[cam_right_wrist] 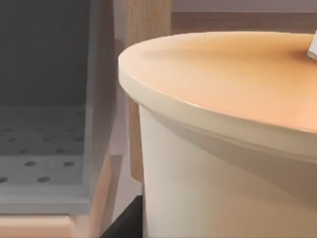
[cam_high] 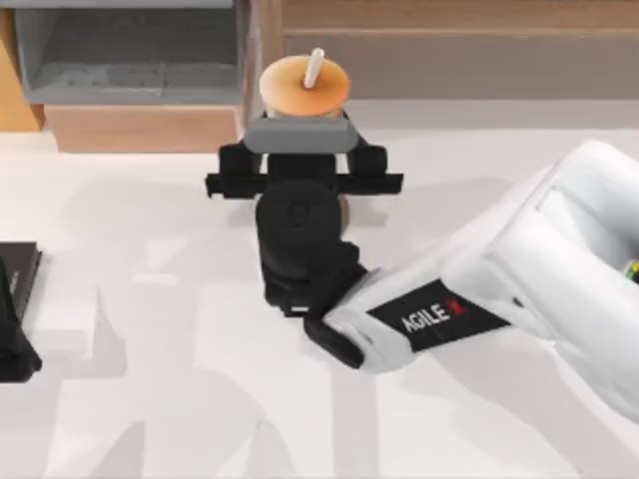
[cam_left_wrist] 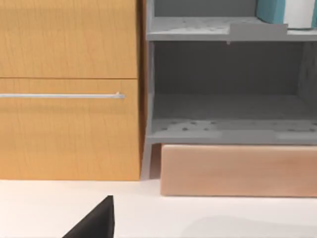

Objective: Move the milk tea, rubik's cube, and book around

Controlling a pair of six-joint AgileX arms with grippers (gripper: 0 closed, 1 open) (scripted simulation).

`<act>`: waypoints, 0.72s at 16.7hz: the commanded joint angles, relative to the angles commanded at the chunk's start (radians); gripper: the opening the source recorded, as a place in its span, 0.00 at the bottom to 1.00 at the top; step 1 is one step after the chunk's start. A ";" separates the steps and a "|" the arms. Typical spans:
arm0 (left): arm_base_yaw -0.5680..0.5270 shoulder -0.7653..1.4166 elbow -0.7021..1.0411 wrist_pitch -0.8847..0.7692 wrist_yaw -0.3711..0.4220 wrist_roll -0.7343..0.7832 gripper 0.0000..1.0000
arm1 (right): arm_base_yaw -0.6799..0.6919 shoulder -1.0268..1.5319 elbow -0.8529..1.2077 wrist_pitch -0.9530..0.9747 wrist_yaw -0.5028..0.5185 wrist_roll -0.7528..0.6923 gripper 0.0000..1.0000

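So our right arm reaches across the worktop (cam_high: pixel 150 399) from the top view's right side, w/ the right gripper (cam_high: pixel 297 140) parked right at the milk tea (cam_high: pixel 304 85) near the back edge, about mid-width. The cup's orange lid and white straw (cam_high: pixel 315 66) poke out just past the gripper's front end. We can't tell whether the fingers are closed on the cup or just sitting beside it (the wrist body covers that whole spot from above). In the right wrist view the milk tea (cam_right_wrist: pixel 223 163) is super close: pale cup wall, flat orange lid on top, a sliver of straw at the edge.

Behind the cup there's a wood-and-grey cabinet (cam_high: pixel 140 60) along the back of the worktop, w/ an open grey shelf (cam_high: pixel 130 55) toward the left.

The left arm sits at the far left edge of the worktop, only a dark bit of it visible (cam_high: pixel 15 319). Can't tell its finger state either. Its wrist view faces the cabinet: wood door w/ a thin metal handle (cam_left_wrist: pixel 62 95), grey shelves next to it, and a teal and white box standing on the upper shelf.

Tiny speck of multi-colour at the right edge of the top view, prob the rubik's cube (cam_high: pixel 632 267), mostly hidden behind our right arm.
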 joint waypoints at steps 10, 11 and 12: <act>0.000 0.000 0.000 0.000 0.000 0.000 1.00 | 0.000 0.000 0.000 0.000 0.000 0.000 1.00; 0.000 0.000 0.000 0.000 0.000 0.000 1.00 | 0.000 0.000 0.000 0.000 0.000 0.000 1.00; 0.000 0.000 0.000 0.000 0.000 0.000 1.00 | 0.000 0.000 0.000 0.000 0.000 0.000 1.00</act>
